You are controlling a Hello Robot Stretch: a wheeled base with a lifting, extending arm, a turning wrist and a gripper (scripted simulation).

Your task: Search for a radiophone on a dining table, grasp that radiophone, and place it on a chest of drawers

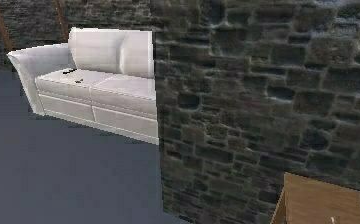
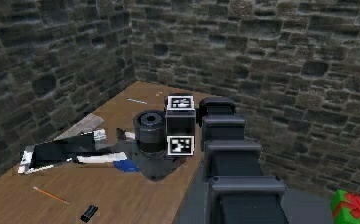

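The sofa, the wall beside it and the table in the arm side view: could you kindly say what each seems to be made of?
Sofa: white upholstery, perhaps leather or smooth fabric; padded cushions, faint sheen.
Wall: rough dark stone, matt; irregular blocks with pale joints.
Table: likely wood; smooth brown top with a warm, even tone.

A white cushioned sofa (image 1: 98,60) is vanishing at its three o'clock end behind a dark rough stone wall (image 1: 258,100); a small dark item (image 1: 68,72) on its seat is proving too small to name. A brown wooden tabletop (image 1: 323,205) is running off the forward view at five o'clock. The dark gripper (image 2: 138,140) is blending into a cluttered wooden table (image 2: 128,100), so whether it is holding anything cannot be told. A red-and-green object (image 2: 353,207) is being cropped at four o'clock.
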